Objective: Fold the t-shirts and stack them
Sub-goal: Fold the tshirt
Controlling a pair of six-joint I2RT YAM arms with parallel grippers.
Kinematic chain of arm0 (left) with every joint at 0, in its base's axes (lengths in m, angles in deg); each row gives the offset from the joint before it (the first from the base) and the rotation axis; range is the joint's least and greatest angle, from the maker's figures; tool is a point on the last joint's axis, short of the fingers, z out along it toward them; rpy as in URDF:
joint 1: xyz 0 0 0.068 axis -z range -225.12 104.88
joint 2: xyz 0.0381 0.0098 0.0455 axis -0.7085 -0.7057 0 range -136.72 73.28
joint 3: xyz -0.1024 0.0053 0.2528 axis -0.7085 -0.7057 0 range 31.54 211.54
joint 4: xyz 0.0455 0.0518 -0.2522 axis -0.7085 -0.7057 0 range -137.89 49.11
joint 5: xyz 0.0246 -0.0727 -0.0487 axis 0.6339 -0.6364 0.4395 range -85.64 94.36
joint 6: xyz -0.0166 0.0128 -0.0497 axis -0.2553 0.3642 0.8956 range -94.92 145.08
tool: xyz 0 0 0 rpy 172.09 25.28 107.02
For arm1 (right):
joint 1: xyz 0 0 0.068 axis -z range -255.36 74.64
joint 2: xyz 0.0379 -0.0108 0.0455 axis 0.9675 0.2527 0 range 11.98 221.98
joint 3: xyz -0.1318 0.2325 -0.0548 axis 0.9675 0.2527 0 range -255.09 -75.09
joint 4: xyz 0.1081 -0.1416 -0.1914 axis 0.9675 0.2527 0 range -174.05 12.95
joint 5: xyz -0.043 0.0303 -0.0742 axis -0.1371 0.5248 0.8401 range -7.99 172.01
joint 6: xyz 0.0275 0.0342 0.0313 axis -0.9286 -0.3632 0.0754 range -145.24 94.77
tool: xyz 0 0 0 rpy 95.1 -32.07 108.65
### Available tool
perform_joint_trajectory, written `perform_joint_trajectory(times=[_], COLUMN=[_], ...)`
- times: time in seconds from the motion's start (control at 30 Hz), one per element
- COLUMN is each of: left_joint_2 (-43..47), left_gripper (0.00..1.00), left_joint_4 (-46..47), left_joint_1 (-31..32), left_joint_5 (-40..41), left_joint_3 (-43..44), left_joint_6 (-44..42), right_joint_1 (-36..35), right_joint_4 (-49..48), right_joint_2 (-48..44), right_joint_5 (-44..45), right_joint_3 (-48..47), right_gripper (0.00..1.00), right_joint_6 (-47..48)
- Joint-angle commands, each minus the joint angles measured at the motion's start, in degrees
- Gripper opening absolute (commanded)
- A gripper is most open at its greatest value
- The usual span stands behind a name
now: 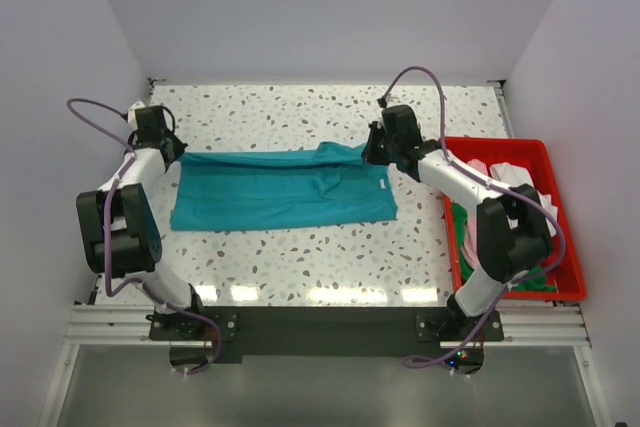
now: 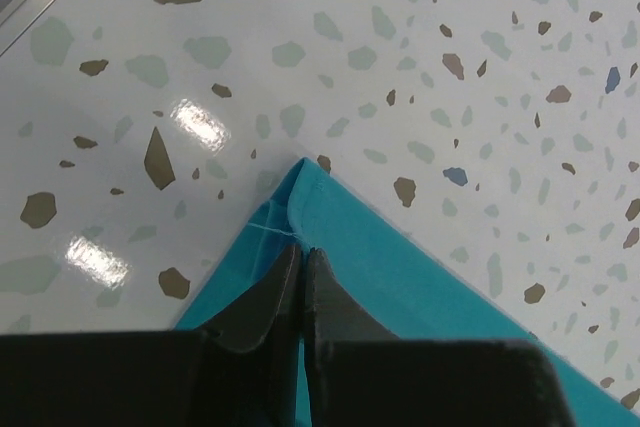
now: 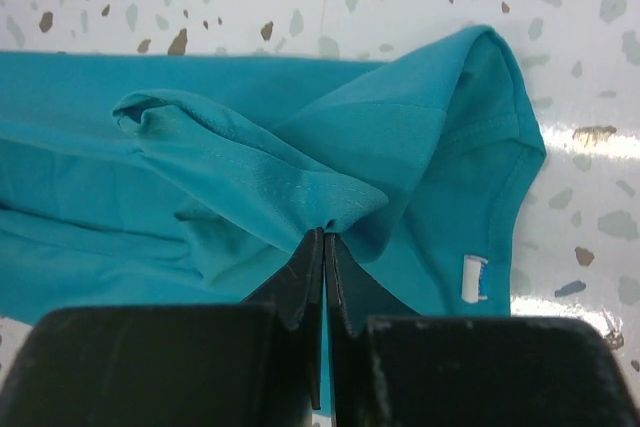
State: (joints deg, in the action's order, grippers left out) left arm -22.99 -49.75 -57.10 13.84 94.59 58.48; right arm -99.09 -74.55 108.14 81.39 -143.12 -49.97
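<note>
Your left gripper (image 2: 302, 253) is clamped on the far left corner of the teal t-shirt (image 1: 285, 190); your right gripper (image 3: 323, 237) is pinched tight on a raised fold of the same shirt, just beside the collar (image 3: 515, 162) and its white neck label (image 3: 474, 278). The shirt lies mid-way across the speckled table (image 1: 300, 112), drawn out left to right as a long band; it looks folded lengthwise once, so you are early on. Cross folds are not yet done; nothing is stacked; pink, white and green shirts (image 1: 500, 175) lie heaped in the red bin (image 1: 565, 292) at the right.
</note>
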Motion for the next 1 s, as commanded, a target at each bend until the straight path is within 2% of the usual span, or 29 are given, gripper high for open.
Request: perform_joint_trajectory(times=[0.0, 0.33, 0.4, 0.43, 0.47, 0.53, 0.6, 0.63, 0.83, 0.97], left_joint_2=[3.71, 8.20, 9.08, 9.52, 10.83, 12.41, 14.53, 15.23, 15.85, 13.31], left_gripper=[0.00, 0.01, 0.14, 0.29, 0.39, 0.57, 0.61, 0.64, 0.64, 0.63], left_joint_4=[-0.54, -1.42, -1.77, -2.21, -1.95, -0.81, -0.63, -0.98, -2.21, -2.39], left_joint_1=[-0.40, -0.58, -0.58, -0.58, -0.58, -0.58, -0.58, -0.58, 1.43, 6.88], left_joint_5=[1.68, 3.36, 3.53, 3.62, 3.62, 3.27, 2.83, 2.57, 0.55, 1.07], left_joint_3=[-2.22, -11.62, -13.29, -13.82, -14.35, -16.02, -16.29, -16.03, -12.87, -10.84], left_joint_6=[1.39, 4.46, 5.35, 6.13, 6.40, 6.58, 6.58, 6.58, 6.06, 5.62], right_joint_1=[-0.97, -2.03, -2.20, -2.12, -2.11, -2.20, -2.20, -2.29, -4.75, -5.98], right_joint_4=[-1.76, -4.40, -4.49, -4.57, -4.84, -4.93, -4.84, -4.49, -1.94, -0.80], right_joint_2=[-4.39, -8.80, -8.97, -9.49, -9.85, -11.69, -13.01, -13.89, -10.92, -0.58], right_joint_5=[2.64, 2.73, 2.65, 2.38, 2.21, 1.86, 1.42, 1.24, 4.31, 6.42], right_joint_3=[2.81, 12.74, 13.89, 14.93, 15.38, 16.52, 16.79, 16.18, 8.82, 0.72], right_gripper=[0.00, 0.00, 0.01, 0.04, 0.18, 0.32, 0.44, 0.46, 0.49, 0.49], right_joint_6=[-1.20, -3.04, -3.22, -3.31, -3.31, -3.31, -2.78, -2.43, 0.03, 2.14])
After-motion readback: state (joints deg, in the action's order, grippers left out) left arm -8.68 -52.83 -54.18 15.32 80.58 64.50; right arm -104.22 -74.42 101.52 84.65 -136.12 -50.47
